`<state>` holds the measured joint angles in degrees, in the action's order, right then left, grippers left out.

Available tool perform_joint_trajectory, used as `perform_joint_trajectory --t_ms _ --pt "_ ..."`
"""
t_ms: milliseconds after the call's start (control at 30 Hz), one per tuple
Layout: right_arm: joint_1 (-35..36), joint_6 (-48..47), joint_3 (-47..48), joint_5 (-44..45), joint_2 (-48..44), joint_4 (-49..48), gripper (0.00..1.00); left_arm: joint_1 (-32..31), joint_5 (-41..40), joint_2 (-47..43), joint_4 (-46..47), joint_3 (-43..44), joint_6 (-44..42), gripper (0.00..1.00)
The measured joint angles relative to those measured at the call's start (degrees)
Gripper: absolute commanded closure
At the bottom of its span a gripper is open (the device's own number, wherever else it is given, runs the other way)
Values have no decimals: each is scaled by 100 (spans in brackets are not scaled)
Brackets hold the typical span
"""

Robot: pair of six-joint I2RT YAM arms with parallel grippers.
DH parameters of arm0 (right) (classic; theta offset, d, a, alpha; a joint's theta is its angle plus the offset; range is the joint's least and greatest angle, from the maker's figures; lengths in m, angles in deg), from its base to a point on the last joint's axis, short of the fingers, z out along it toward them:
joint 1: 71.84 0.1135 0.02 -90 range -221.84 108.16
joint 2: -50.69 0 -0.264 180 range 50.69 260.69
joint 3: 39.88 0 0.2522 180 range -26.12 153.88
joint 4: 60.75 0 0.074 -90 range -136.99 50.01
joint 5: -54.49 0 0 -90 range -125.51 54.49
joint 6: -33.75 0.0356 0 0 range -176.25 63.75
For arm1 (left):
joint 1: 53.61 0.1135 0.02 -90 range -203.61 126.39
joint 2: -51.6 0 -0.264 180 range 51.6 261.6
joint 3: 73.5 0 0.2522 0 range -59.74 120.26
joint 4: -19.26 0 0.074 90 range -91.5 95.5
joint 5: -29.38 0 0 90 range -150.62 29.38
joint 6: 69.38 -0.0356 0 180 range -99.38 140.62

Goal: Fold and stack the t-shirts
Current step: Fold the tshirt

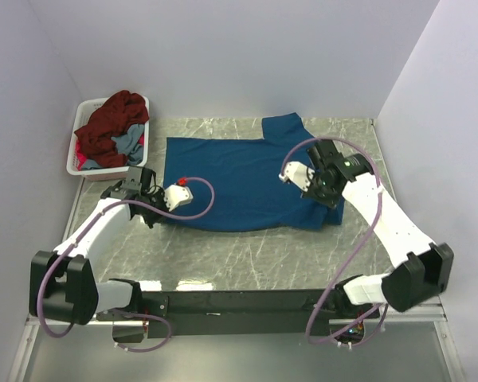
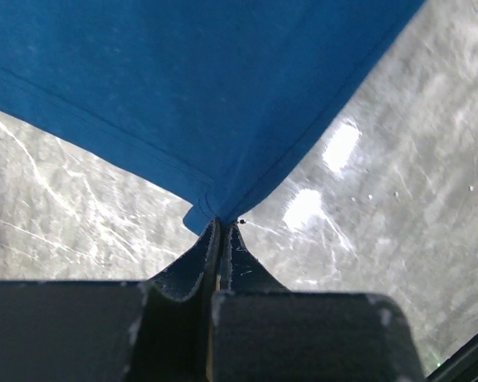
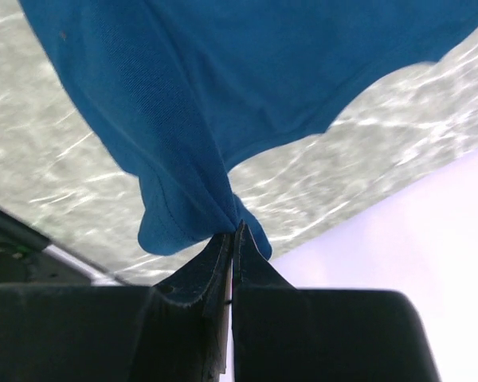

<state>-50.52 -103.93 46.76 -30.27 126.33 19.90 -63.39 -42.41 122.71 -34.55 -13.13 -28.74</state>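
Note:
A deep blue t-shirt (image 1: pixel 239 179) lies spread on the grey marbled table. My left gripper (image 1: pixel 154 208) is shut on its near left corner; in the left wrist view the blue cloth (image 2: pixel 223 103) runs into my closed left gripper (image 2: pixel 222 224). My right gripper (image 1: pixel 332 208) is shut on the shirt's near right corner, where bunched blue cloth (image 3: pixel 191 159) is pinched in my right gripper (image 3: pixel 233 231). A dark maroon t-shirt (image 1: pixel 111 119) and a grey-blue one (image 1: pixel 130 145) lie heaped in the white basket (image 1: pixel 74 151).
The white basket stands at the back left corner by the left wall. Pale walls close in the table on the left, back and right. Bare marbled tabletop (image 1: pixel 255 255) lies between the shirt and the black rail at the near edge.

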Motion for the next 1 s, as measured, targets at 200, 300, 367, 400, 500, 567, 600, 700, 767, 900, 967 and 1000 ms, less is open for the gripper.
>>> perform_joint_trajectory --t_ms 200,300,367,400,500,567,600,700,767,900,967,1000 --pt "-48 -308 704 144 673 -48 100 168 144 503 63 466 122 100" --pt "-98 -437 916 201 946 -109 100 264 166 728 170 654 197 100" --pt "-136 -518 1036 240 1150 -168 100 310 190 870 236 776 232 99" --pt "-155 -570 1093 256 1266 -199 100 326 192 940 264 833 240 100" --pt "-240 -723 1353 295 1641 -278 100 352 208 1163 356 1005 278 99" --pt "-297 -798 1532 310 1873 -345 100 356 214 1311 400 1115 315 99" --pt "-330 -837 1626 317 2000 -380 100 358 221 1388 417 1174 339 100" --pt "-409 -931 1921 332 2341 -461 100 361 229 1550 542 1268 382 100" --pt "-446 -990 2159 334 2562 -490 100 369 229 1606 595 1276 420 100" --pt "-459 -1078 2538 330 2949 -553 100 396 227 1679 680 1292 479 100" --pt "-461 -1115 2656 332 3104 -595 100 417 225 1731 693 1322 529 100" --pt "-461 -1128 2688 332 3163 -605 100 426 223 1764 699 1344 540 99"
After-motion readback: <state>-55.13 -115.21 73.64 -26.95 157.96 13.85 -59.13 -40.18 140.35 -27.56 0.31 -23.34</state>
